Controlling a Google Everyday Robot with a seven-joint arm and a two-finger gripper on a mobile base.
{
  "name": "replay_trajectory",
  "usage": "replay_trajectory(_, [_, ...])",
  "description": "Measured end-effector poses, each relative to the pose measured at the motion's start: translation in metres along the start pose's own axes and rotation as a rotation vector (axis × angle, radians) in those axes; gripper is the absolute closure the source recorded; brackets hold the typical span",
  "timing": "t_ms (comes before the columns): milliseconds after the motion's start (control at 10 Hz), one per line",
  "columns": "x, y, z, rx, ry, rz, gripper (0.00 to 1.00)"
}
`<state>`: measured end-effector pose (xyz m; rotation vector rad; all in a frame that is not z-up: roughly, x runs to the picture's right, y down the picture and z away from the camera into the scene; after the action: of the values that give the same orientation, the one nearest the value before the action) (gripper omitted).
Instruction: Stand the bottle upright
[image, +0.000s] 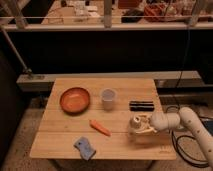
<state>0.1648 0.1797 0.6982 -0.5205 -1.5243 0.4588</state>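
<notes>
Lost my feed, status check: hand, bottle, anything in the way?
Hand shut on bottle, near table edge, right of view. Bottle's tilt unclear. Black bar behind, carrot beside, both apart.

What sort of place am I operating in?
Probably a lab or workshop: a small wooden table before a metal railing, cluttered benches behind, cables on the floor. The gripper grips the bottle near the table's right edge.

Table (65, 131) with bowl (75, 99), cup (108, 97), carrot (100, 127), sponge (84, 147)
</notes>
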Motion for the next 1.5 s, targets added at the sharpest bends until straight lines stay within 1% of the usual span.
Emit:
replay_trajectory(100, [0.001, -0.001, 0.000, 0.002, -0.001, 0.006, 1.00])
replay_trajectory(200, [0.003, -0.001, 0.000, 0.002, -0.002, 0.010, 0.98])
replay_trajectory(400, [0.004, -0.002, 0.000, 0.010, -0.002, 0.008, 0.84])
replay_trajectory(600, [0.006, -0.004, 0.003, 0.004, 0.000, 0.009, 0.73])
replay_trajectory(700, [0.008, -0.003, 0.003, 0.008, 0.000, 0.012, 0.72])
replay_trajectory(800, [0.009, -0.004, 0.002, 0.011, 0.000, 0.013, 0.75])
replay_trajectory(900, [0.009, -0.004, 0.003, 0.011, 0.001, 0.015, 0.77])
replay_trajectory(1000, [0.010, -0.004, 0.004, 0.009, 0.002, 0.018, 0.73])
replay_trajectory(1100, [0.010, -0.004, 0.004, 0.010, 0.002, 0.019, 0.64])
replay_trajectory(1200, [0.010, -0.005, 0.004, 0.011, 0.003, 0.020, 0.60])
replay_trajectory(1500, [0.013, -0.006, 0.006, 0.011, 0.007, 0.024, 0.59])
